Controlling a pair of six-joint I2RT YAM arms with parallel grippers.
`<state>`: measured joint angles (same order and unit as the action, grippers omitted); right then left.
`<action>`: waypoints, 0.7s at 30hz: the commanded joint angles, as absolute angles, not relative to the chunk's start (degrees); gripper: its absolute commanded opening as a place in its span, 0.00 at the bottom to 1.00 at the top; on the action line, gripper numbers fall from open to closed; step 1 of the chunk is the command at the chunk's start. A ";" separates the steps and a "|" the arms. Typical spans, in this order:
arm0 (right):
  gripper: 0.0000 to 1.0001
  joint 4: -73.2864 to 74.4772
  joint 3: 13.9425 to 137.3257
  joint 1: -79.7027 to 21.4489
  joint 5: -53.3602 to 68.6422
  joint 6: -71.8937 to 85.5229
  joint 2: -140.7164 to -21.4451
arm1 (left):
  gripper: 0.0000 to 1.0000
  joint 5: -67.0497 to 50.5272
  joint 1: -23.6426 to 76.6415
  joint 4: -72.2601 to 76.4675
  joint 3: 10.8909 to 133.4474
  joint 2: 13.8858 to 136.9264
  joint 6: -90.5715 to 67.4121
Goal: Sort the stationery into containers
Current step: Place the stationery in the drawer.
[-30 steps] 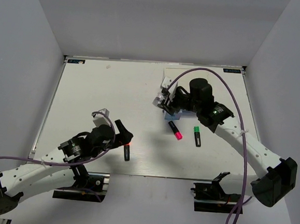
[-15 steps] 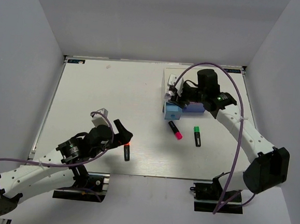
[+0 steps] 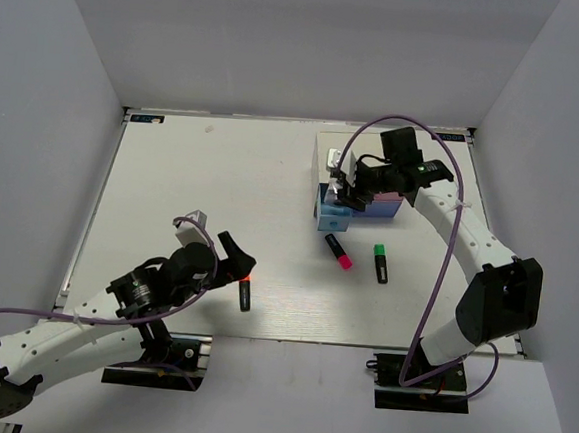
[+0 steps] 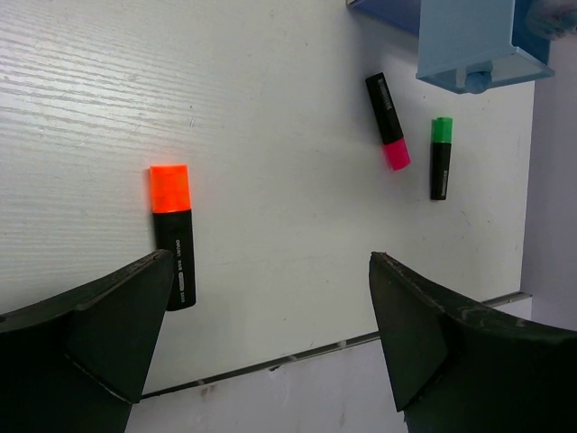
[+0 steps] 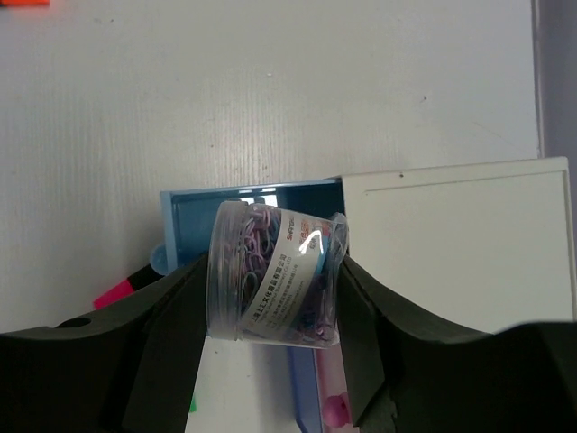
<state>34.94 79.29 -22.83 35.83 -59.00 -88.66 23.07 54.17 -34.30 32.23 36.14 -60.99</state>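
**Top view.**
- Right hand (image 3: 348, 189) hangs over the front of the white-topped cabinet (image 3: 328, 145), at the far right of the surface (image 3: 172, 177).
- The blue drawer (image 3: 332, 218) juts out toward the arms, directly under that hand. The load is too small to make out here.
- Left hand (image 3: 238, 260) sits low at the near left, with the orange-capped marker (image 3: 245, 293) just beside it.
- Pink-capped marker (image 3: 339, 253) and green-capped marker (image 3: 380, 263) lie loose in front of the drawer, nearer the right arm.

**Left wrist.**
- Fingers (image 4: 108, 316) are spread wide and hold nothing.
- The orange-capped marker lies flat, close against one finger and off the centreline. Its long axis points away from the hand, cap at the far end.
- The other two markers lie well apart from it, up by the drawer.

**Right wrist.**
- This hand is pinching a clear tub of clips (image 5: 275, 280) between both fingers. The tub is tilted, its mouth end toward the drawer front.
- The open drawer lies straight below and partly behind the tub, its long axis running out from the cabinet.
- Judgement: the tub overhangs the drawer's near side wall. It needs a nudge toward the drawer's middle before release, or it may catch the rim.
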 commanded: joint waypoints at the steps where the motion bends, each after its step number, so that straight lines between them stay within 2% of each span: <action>1: 0.62 39.20 81.21 -22.50 39.20 -64.86 -88.50 | 0.99 22.07 54.05 -34.01 31.73 35.68 -61.44; 7: 0.75 39.20 81.30 -22.41 39.55 -64.95 -89.12 | 0.99 21.53 54.05 -33.49 31.73 39.37 -61.44; 9: 0.76 38.76 81.56 -22.50 39.55 -64.34 -89.12 | 0.99 20.92 54.05 -34.01 32.25 40.42 -61.44; 11: 0.73 38.41 82.09 -22.50 39.11 -63.12 -89.03 | 0.99 20.92 54.05 -34.62 32.78 41.30 -61.44; 13: 0.65 37.71 82.61 -22.24 39.89 -61.79 -88.68 | 0.99 20.40 54.05 -35.24 32.78 42.19 -61.44; 15: 0.43 38.14 83.76 -22.24 40.60 -60.65 -88.33 | 0.99 20.39 54.05 -35.24 32.78 43.41 -61.44; 16: 0.17 39.28 84.72 -21.89 42.43 -60.64 -88.24 | 0.99 19.78 54.05 -35.24 32.78 43.42 -61.44; 17: 0.02 40.59 85.07 -21.88 42.89 -61.25 -88.07 | 0.99 19.78 54.05 -35.24 32.78 43.42 -61.44; 21: 0.00 49.81 86.92 -22.06 47.10 -69.04 -88.32 | 0.99 19.25 54.05 -35.24 32.78 44.56 -61.44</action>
